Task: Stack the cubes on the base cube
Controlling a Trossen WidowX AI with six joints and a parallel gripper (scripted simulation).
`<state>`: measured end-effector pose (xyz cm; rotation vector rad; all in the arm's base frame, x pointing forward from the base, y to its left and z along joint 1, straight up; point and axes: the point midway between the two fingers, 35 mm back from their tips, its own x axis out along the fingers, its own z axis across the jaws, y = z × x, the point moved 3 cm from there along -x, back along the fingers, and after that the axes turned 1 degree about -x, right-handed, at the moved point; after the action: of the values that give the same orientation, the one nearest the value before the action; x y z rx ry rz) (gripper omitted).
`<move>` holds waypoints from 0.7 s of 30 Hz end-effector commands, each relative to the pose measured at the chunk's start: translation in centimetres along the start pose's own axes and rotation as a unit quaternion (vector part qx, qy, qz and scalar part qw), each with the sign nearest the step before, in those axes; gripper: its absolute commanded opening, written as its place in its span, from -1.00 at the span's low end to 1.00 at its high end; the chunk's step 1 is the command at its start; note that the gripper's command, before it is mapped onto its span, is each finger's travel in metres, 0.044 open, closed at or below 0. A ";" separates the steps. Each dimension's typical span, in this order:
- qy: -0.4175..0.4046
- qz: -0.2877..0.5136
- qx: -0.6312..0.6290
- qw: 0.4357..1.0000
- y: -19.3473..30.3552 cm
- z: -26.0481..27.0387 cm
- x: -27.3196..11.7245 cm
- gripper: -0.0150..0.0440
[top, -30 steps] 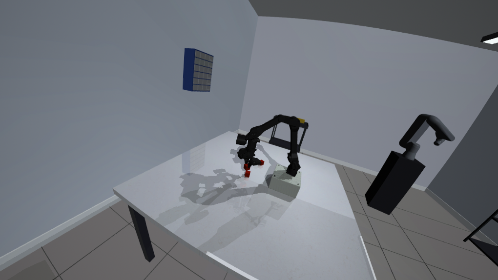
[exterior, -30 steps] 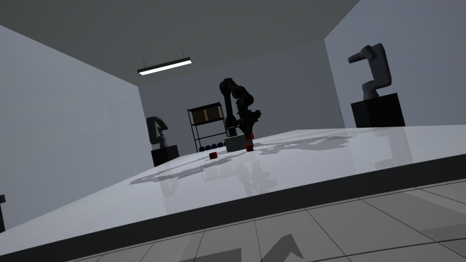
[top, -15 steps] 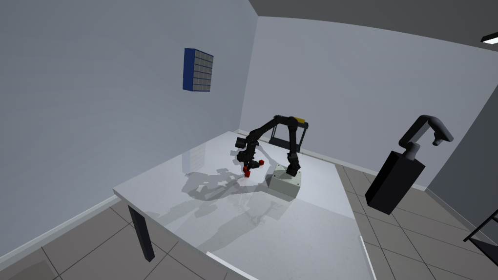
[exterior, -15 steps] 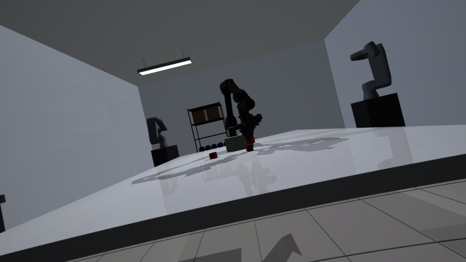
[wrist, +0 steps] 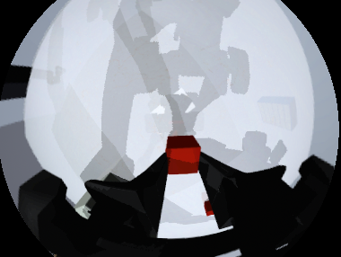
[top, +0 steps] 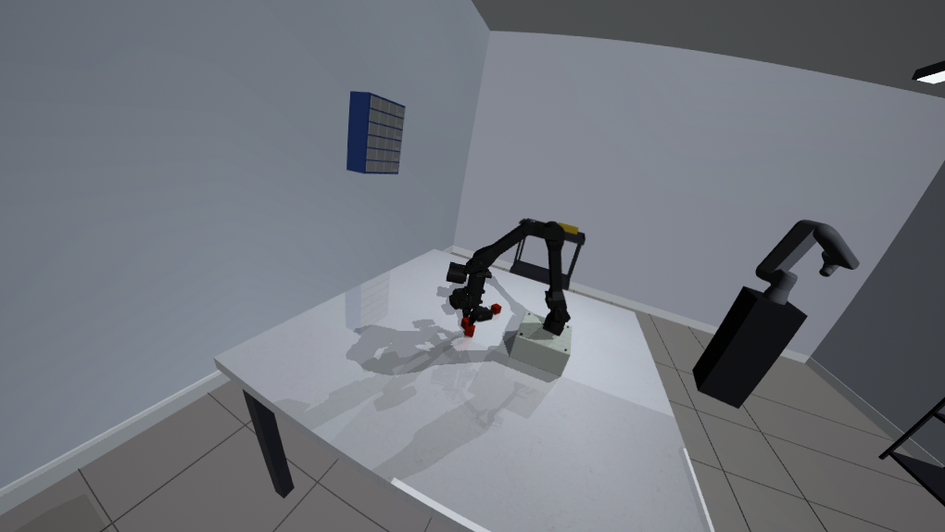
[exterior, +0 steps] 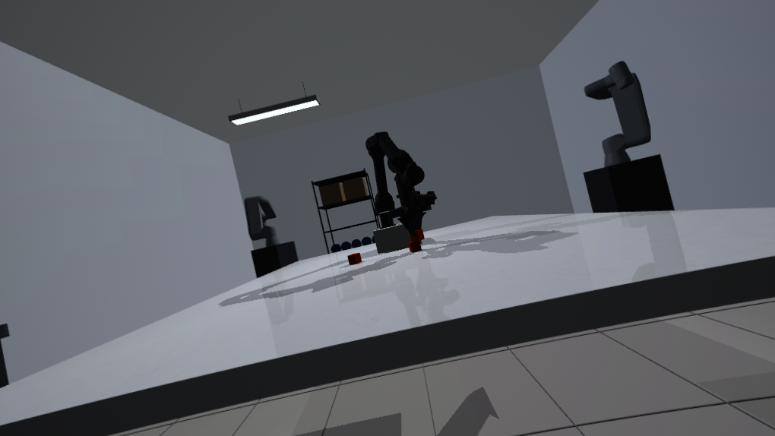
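Note:
My gripper points down and is shut on a red cube. The held cube looks about level. It is right over a second red cube that sits on the table, and appears offset a little to the right of it in the exterior view. Whether the two touch I cannot tell. The lower cube is hidden in the wrist view. A third red cube lies apart on the table; in the wrist view it is partly behind a finger.
The white table bears the arm's pale grey base block, close to the cubes. Another robot on a black pedestal and a shelf rack stand off the table. A blue drawer cabinet hangs on the wall.

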<state>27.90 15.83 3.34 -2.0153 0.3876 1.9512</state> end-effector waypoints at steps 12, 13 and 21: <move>-0.001 0.001 0.001 1.000 0.1 0.1 0.1 -0.05; -0.001 0.001 0.001 1.000 0.1 0.1 0.1 0.04; -0.001 0.001 0.001 1.000 0.1 0.1 -0.1 0.20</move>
<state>27.86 15.81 3.28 -2.0144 0.3885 1.9527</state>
